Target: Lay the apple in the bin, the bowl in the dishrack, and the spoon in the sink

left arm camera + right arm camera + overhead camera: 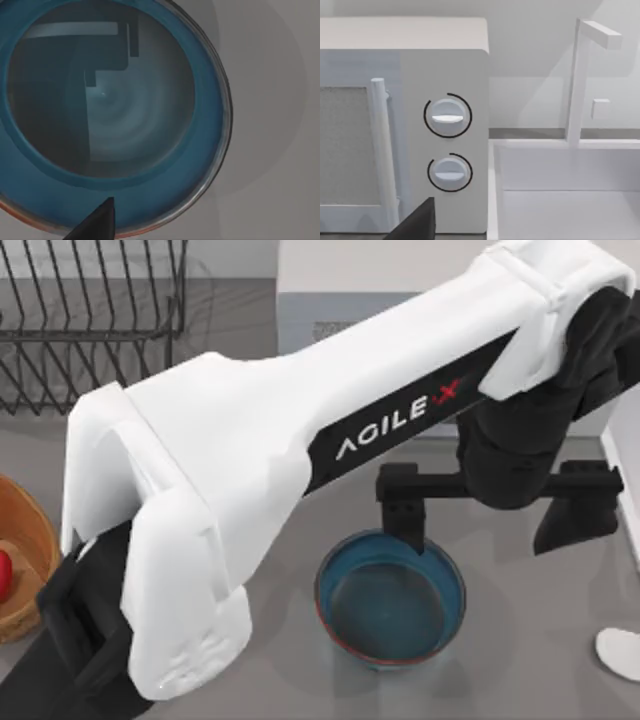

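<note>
Left gripper (480, 525) hangs open and empty above and beyond the bowl's (391, 600) right rim, one finger (405, 515) just above it: drop straight so the fingers straddle the wall, pinch it, then lift clear toward the dishrack (90, 320).

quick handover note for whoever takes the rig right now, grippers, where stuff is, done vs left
Left gripper: jaws open, above the right rim of the bowl, nothing held.
Right arm: parked, its wrist camera facing a microwave and the sink.
Apple lies in the bin: done.
Bowl stands on the table, dishrack at top left: left to do.
Spoon on the table at right: left to do.
</note>
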